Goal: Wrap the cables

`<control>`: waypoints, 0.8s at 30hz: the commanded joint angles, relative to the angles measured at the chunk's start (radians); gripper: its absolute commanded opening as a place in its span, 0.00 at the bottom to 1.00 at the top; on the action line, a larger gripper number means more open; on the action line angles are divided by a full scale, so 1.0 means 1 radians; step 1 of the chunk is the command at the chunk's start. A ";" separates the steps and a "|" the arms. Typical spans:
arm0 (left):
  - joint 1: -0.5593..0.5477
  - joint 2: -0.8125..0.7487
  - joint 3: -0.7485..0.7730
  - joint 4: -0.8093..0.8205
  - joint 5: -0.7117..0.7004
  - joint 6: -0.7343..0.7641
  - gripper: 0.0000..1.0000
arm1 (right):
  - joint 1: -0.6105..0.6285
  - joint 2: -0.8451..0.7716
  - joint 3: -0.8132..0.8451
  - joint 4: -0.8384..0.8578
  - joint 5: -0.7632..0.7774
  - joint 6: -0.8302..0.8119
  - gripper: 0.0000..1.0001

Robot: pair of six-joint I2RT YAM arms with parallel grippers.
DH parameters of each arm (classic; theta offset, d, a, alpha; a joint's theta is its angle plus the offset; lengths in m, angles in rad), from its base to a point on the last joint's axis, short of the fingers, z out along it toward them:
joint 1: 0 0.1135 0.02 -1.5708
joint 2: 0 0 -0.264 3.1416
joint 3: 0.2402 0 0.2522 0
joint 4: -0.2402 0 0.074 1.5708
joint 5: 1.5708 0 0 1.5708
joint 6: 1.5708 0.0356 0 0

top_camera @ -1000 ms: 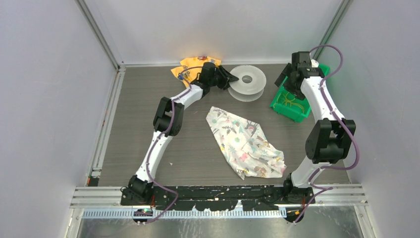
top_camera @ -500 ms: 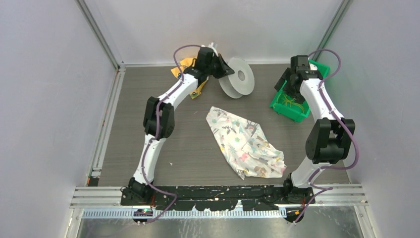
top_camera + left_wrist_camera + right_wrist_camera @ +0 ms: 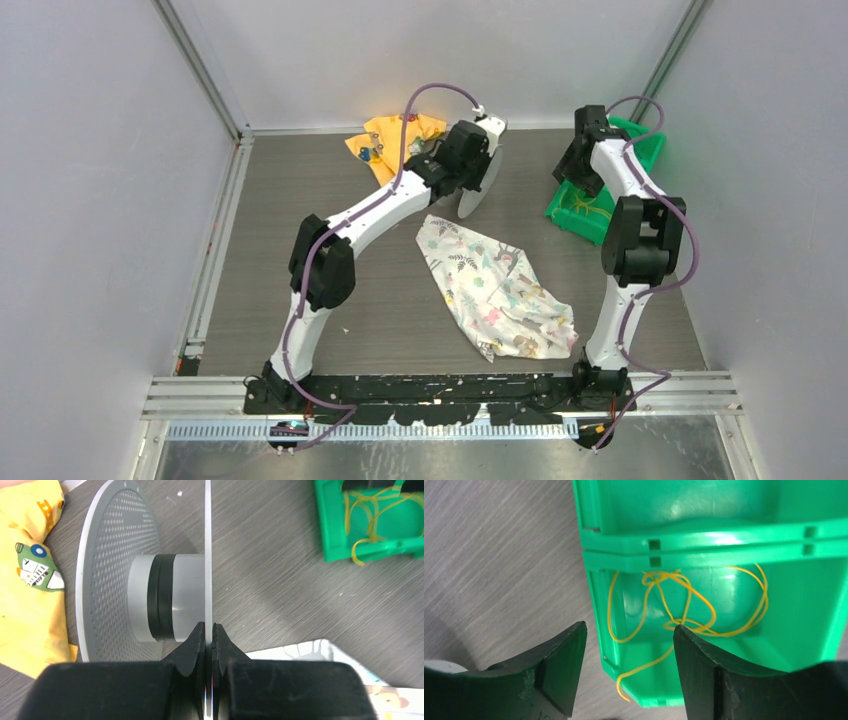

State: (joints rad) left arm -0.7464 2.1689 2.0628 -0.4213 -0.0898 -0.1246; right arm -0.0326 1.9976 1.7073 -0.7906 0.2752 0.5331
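Observation:
The thin yellow cable (image 3: 684,605) lies in loose loops inside the green bin (image 3: 719,545), with one end hanging over the bin's near lip; it also shows in the left wrist view (image 3: 372,520). My right gripper (image 3: 629,645) is open above the bin's corner, its fingers astride the loose end, holding nothing. My left gripper (image 3: 209,635) is shut on the rim of the clear plastic spool (image 3: 150,580), which stands on edge near the table's back (image 3: 480,180). The spool's hub has a black band around it.
A yellow patterned cloth (image 3: 390,135) lies at the back left behind the spool. A white printed cloth (image 3: 495,290) lies crumpled mid-table. The green bin (image 3: 590,205) sits at the back right near the wall.
My left gripper lifted the spool from flat onto its edge. My right arm shifted slightly left over the bin.

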 commanded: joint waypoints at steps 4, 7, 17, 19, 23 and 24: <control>-0.020 -0.025 -0.009 0.035 -0.128 0.088 0.00 | -0.003 0.081 0.154 -0.022 -0.022 -0.009 0.54; -0.025 -0.026 -0.015 0.035 -0.124 0.065 0.00 | -0.003 0.089 0.149 -0.024 -0.032 -0.005 0.49; -0.030 -0.026 -0.002 0.016 -0.102 -0.007 0.00 | -0.003 0.097 0.090 -0.011 -0.054 -0.005 0.43; -0.030 -0.026 -0.004 0.007 -0.099 -0.021 0.00 | -0.003 0.100 0.084 -0.007 -0.059 -0.008 0.38; -0.030 -0.030 -0.012 -0.004 -0.089 -0.038 0.00 | -0.003 0.115 0.083 -0.013 -0.065 -0.010 0.37; -0.030 -0.033 -0.015 -0.004 -0.087 -0.041 0.00 | -0.003 0.117 0.081 -0.013 -0.064 -0.011 0.37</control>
State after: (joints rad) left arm -0.7723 2.1708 2.0350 -0.4473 -0.1825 -0.1379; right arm -0.0330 2.1017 1.7905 -0.8021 0.2207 0.5274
